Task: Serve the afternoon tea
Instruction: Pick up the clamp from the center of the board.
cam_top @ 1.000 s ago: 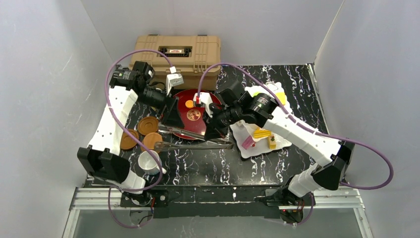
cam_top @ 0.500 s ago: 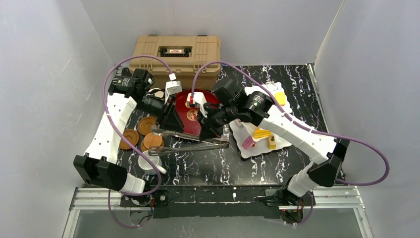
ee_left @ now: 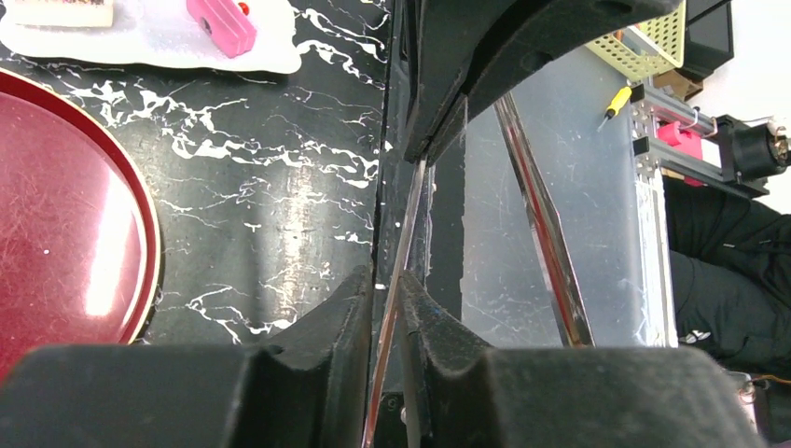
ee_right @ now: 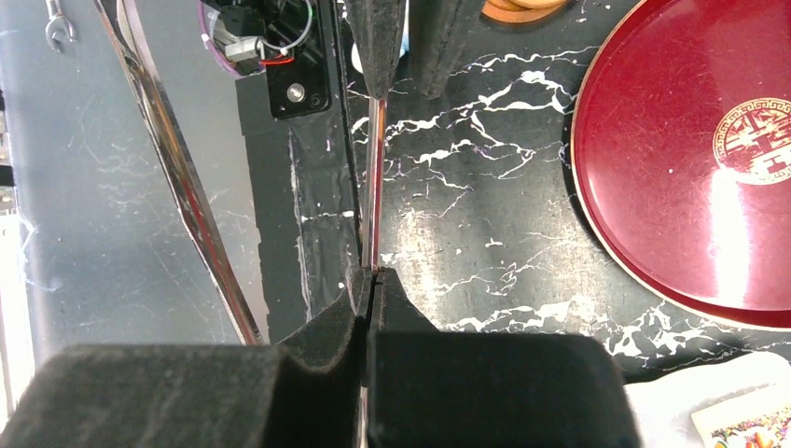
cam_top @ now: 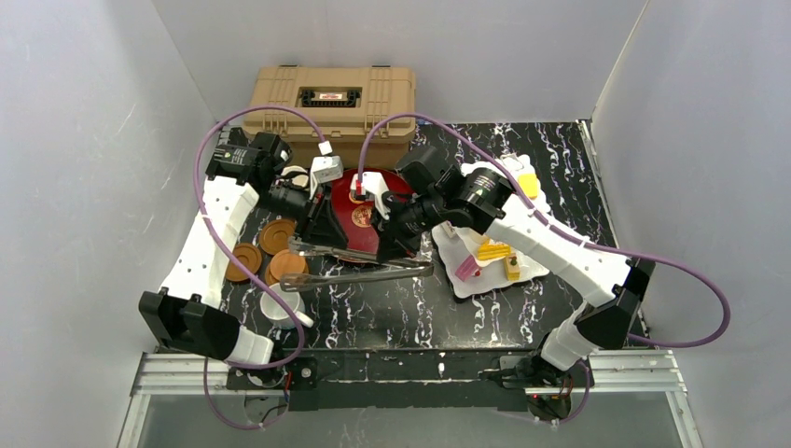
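Note:
Metal tongs (cam_top: 364,264) hang above the table's front middle, held between both grippers. My left gripper (ee_left: 394,308) is shut on one thin blade of the tongs (ee_left: 403,233); the other blade (ee_left: 541,215) stands free to the right. My right gripper (ee_right: 373,280) is shut on that same blade (ee_right: 375,168) from the opposite end. A pink cake (cam_top: 466,269) and yellow cakes (cam_top: 492,250) lie on the white scalloped stand tier (cam_top: 485,285). A white mug (cam_top: 280,303) and brown saucers (cam_top: 277,235) sit at the left. The pale-yellow mug (cam_top: 527,182) is at the back left.
The big dark-red tray (cam_top: 359,219) lies under both grippers, with the tan case (cam_top: 331,98) behind it. Purple cables loop over the arms. The table's near edge and metal rail (cam_top: 410,369) run along the front.
My left gripper's jaws have come together on the tongs' blade. Both arms have shifted a little with the tongs.

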`<state>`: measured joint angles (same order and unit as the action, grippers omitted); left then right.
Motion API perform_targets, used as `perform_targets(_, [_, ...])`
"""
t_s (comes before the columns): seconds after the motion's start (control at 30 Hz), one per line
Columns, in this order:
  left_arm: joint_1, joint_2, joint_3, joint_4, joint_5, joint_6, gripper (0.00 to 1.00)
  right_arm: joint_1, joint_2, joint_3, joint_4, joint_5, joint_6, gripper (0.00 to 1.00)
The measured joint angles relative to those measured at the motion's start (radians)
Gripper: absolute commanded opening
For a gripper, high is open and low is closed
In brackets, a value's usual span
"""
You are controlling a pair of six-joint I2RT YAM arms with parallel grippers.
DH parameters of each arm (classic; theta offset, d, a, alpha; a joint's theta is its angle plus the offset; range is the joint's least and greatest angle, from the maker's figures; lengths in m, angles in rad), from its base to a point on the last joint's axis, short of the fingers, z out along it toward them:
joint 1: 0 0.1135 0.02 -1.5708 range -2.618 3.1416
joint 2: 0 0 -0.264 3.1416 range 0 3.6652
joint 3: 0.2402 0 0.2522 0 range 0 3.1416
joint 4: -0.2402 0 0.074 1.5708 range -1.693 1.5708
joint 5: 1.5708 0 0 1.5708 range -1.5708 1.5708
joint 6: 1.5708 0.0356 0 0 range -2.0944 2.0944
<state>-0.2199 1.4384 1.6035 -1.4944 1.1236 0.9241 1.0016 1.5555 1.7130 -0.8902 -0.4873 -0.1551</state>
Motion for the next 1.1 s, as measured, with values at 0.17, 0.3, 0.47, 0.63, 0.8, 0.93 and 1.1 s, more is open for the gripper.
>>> perform_targets(0.17, [0.000, -0.016, -0.006, 0.000, -0.005, 0.050, 0.44, 0.000, 0.003, 0.010, -0.006, 0.004, -0.002, 0.01])
perform_targets(0.3, [0.000, -0.031, 0.019, 0.000, -0.035, 0.092, 0.60, 0.001, 0.003, 0.039, 0.002, -0.002, -0.006, 0.01])
perform_targets(0.47, [-0.009, -0.082, 0.026, 0.002, -0.058, 0.114, 0.58, 0.001, 0.003, 0.044, 0.010, -0.001, -0.007, 0.01])
perform_targets(0.63, [-0.036, -0.114, 0.027, 0.003, -0.093, 0.154, 0.24, 0.003, 0.003, 0.044, 0.024, 0.003, -0.006, 0.01])
perform_targets(0.8, [-0.055, -0.089, 0.027, 0.003, -0.117, 0.145, 0.00, 0.005, 0.003, 0.044, 0.023, 0.016, -0.002, 0.01])
perform_targets(0.93, [-0.066, -0.085, 0.027, 0.004, -0.119, 0.112, 0.00, 0.007, -0.001, 0.044, 0.020, 0.034, 0.003, 0.01])
perform_targets(1.1, [-0.070, -0.087, 0.028, 0.005, -0.097, 0.084, 0.00, 0.010, -0.022, 0.044, 0.016, 0.051, 0.024, 0.04])
